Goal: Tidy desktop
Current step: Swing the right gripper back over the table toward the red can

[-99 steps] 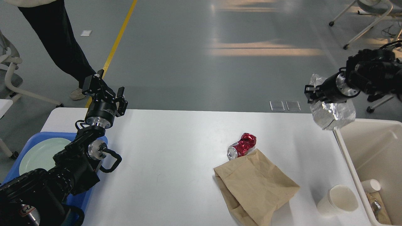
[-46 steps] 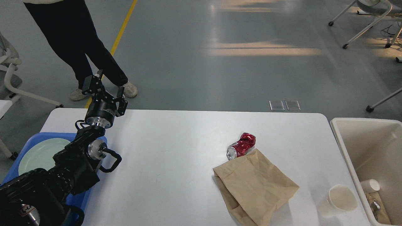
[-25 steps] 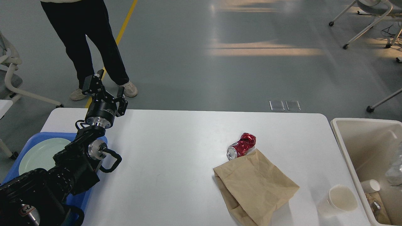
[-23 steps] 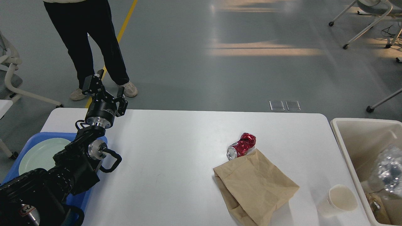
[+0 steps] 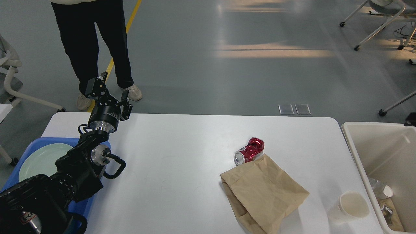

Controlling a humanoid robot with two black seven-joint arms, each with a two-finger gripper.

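Grey floor beyond; white desktop (image 5: pixel 182 169) fills my view. Cream bin (image 5: pixel 357 156) right, blue tray (image 5: pixel 29 149) left. On it: brown paper bag (image 5: pixel 263 191), crushed red can (image 5: pixel 249 151), paper cup (image 5: pixel 352 206). My left gripper (image 5: pixel 110 91) spread, empty.

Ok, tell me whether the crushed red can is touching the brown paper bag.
Cannot tell. In the head view the bag's top corner meets the red can's lower side with no white desktop showing between them, but overlap alone could look the same.
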